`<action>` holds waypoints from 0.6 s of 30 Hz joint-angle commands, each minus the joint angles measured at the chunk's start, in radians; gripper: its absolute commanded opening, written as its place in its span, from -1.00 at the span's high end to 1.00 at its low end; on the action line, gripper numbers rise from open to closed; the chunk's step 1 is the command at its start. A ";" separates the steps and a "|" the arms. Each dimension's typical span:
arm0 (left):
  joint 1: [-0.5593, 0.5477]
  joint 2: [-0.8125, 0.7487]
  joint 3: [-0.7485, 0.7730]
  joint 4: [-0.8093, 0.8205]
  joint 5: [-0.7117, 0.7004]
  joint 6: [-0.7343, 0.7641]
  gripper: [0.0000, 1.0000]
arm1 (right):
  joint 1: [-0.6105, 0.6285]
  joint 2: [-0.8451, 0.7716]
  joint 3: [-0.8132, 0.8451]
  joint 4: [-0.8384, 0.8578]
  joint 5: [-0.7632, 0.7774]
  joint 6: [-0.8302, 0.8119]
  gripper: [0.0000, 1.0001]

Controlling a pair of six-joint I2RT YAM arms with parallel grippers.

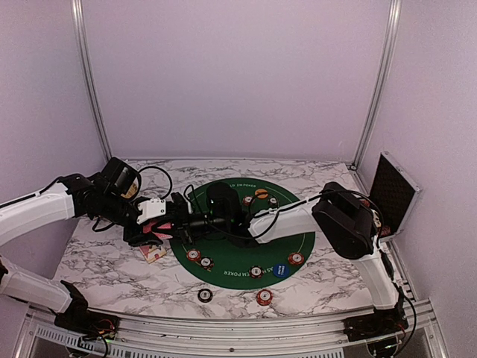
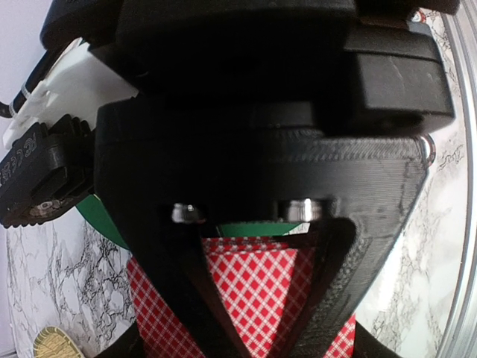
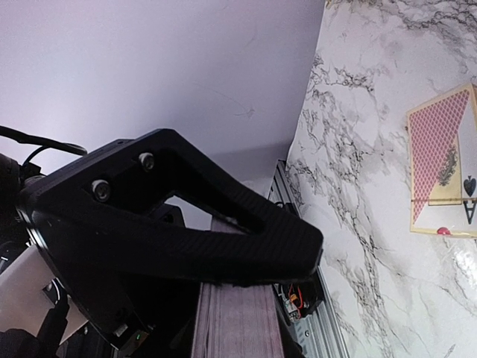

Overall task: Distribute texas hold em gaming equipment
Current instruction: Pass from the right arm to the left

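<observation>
A deck of red-checked-backed cards (image 2: 261, 298) lies between the fingers of my left gripper (image 1: 165, 224), whose own jaws show only as dark bottom corners in the left wrist view. My right gripper (image 1: 190, 218) reaches in from the right. One of its fingers (image 2: 335, 246) lies over the deck. The deck's edge (image 3: 238, 328) shows under that finger (image 3: 223, 239), and the other finger is hidden. Two dealt cards (image 1: 153, 252) lie on the marble just below, one back up and one an ace (image 3: 440, 171). Poker chips (image 1: 193, 254) and a blue button (image 1: 280, 270) sit on the green mat (image 1: 231, 261). The triangular marker is out of view.
Two chips (image 1: 205, 295) (image 1: 264, 297) lie on the marble in front of the mat. A black hinged case (image 1: 393, 192) stands open at the right wall. A tan woven basket (image 2: 56, 343) sits behind the left arm. The metal rail (image 3: 313, 298) runs along the table's edge.
</observation>
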 commanded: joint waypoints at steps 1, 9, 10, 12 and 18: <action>-0.003 -0.021 0.009 0.009 0.018 0.021 -0.17 | 0.007 0.016 0.038 -0.018 -0.030 -0.023 0.81; -0.003 -0.023 0.026 0.005 0.019 0.002 -0.11 | 0.000 0.010 0.029 -0.064 -0.021 -0.050 0.75; -0.003 -0.023 0.028 0.005 0.020 0.001 -0.10 | -0.002 0.008 0.024 -0.067 -0.019 -0.052 0.68; -0.004 -0.024 0.029 0.002 0.022 -0.001 -0.04 | -0.006 0.002 0.012 -0.066 -0.016 -0.053 0.49; -0.002 -0.024 0.024 -0.008 0.024 -0.003 0.04 | -0.010 -0.016 0.012 -0.089 -0.009 -0.071 0.01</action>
